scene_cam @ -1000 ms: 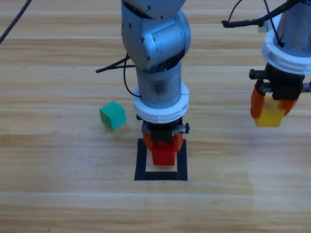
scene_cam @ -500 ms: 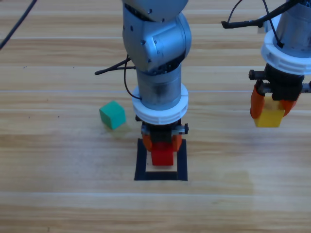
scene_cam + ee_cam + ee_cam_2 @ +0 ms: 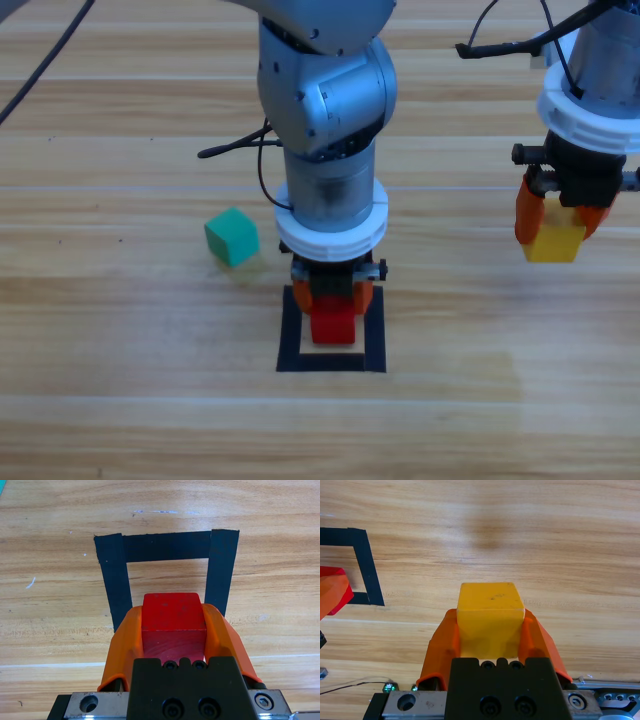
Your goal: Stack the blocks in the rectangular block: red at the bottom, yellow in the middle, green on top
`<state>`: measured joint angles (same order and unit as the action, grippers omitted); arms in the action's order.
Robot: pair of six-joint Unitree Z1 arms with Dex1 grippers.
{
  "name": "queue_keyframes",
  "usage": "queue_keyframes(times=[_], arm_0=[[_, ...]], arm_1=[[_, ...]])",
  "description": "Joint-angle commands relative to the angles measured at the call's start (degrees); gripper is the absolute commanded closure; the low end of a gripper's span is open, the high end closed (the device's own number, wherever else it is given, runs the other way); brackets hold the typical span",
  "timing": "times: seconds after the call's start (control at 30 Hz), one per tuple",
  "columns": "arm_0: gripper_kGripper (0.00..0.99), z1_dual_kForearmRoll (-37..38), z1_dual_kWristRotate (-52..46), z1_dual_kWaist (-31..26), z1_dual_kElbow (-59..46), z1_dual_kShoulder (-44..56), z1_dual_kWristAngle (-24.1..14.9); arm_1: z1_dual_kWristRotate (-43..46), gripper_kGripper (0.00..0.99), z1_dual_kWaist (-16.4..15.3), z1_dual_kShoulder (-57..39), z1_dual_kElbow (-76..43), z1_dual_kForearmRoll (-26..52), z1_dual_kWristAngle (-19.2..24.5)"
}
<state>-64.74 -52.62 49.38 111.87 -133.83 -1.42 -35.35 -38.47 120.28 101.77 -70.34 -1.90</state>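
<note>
The left gripper (image 3: 334, 300) is in the middle of the table (image 3: 120, 400), pointing down over the black tape square (image 3: 290, 335). Its 2 orange jaws are closed tight on the red cube (image 3: 334, 325), one jaw on each side. In the left wrist view the red cube (image 3: 173, 622) sits betw. the jaws of the left gripper (image 3: 173, 630), and the tape square (image 3: 167, 545) shows just past it. From above, the red cube is inside the square's opening, toward the far side. Can't tell if the cube touches the wood or hangs just above it.

The right gripper (image 3: 556, 225) is well off to the right, apart from the square. Its jaws are closed on the yellow cube (image 3: 553, 240) and hold it up off the table. In the right wrist view the yellow cube (image 3: 490, 617) fills the gap betw. the jaws of the right gripper (image 3: 490, 630), w/ bare wood under it. At that view's left edge you can see a corner of the tape square (image 3: 367, 565) and a bit of the red cube (image 3: 329, 571).

The green cube (image 3: 232, 237) sits alone on the wood, to the left of the square and a bit farther back. Nothing touches it.
</note>
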Motion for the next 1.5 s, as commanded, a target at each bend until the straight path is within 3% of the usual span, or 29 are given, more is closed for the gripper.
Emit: queue_keyframes(times=[0.03,1.5], arm_0=[[0.872,0.7,-0.2,1.7,-1.0,-2.7,-0.6],[0.872,1.8,0.9,1.2,-1.7,-3.5,-1.0]], arm_1=[[0.6,0.99,-0.2,4.4,0.4,0.5,-0.8],[1.0,0.99,-0.2,5.0,0.7,0.4,-1.7]])
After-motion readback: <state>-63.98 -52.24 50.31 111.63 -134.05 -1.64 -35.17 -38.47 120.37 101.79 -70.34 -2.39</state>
